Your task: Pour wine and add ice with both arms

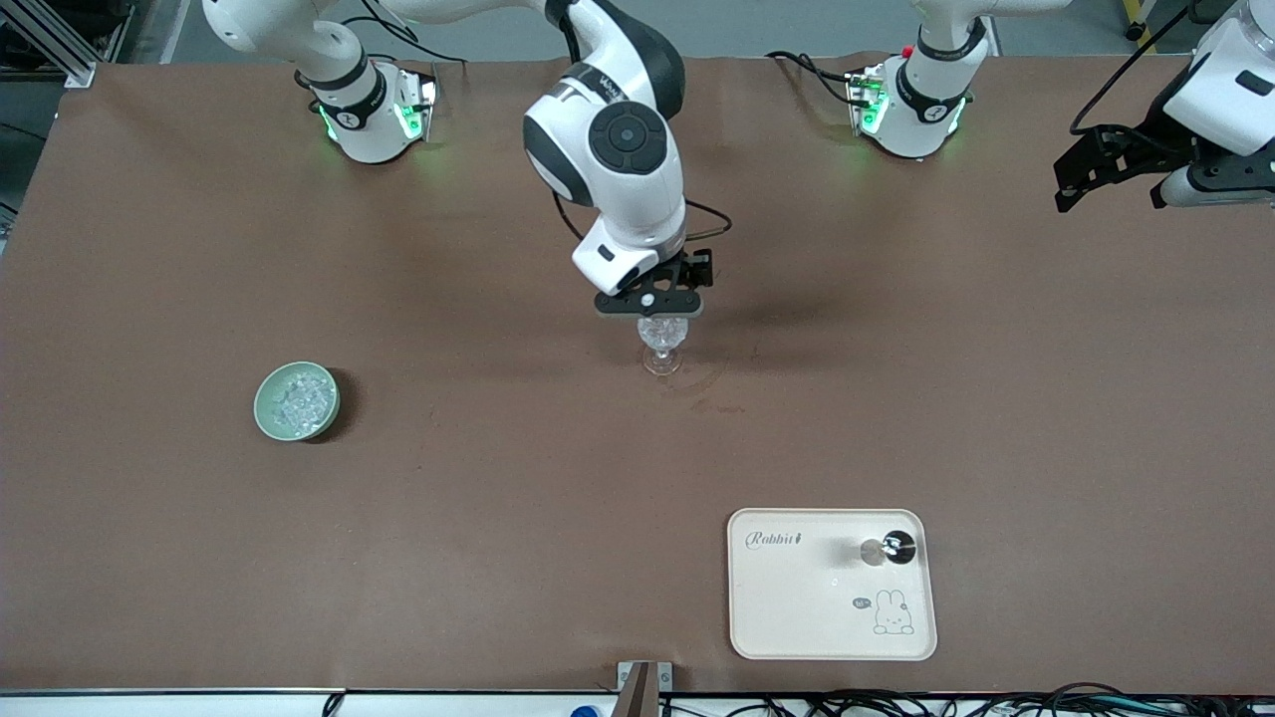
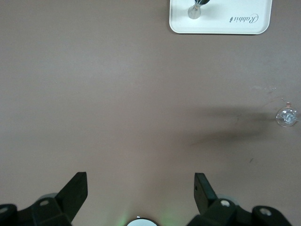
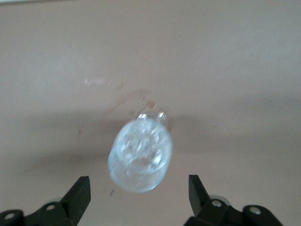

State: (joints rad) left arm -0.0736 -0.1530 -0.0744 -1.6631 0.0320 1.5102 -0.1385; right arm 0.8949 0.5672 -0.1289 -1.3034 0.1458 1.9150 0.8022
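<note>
Two grippers show their fingers spread with nothing between them: the right gripper hangs directly over a stemmed glass standing mid-table with glinting clear chunks in its bowl, its fingers wide and clear of the rim, while the left gripper waits over the left arm's end of the table, its fingers parted over bare surface. More ice lies in a pale green bowl toward the right arm's end. A cream tray, nearest the front camera, reads "Rabbit" beside a rabbit drawing and carries a small black-topped object. Brown matte covering spreads across the table; cables trail along its near edge.
</note>
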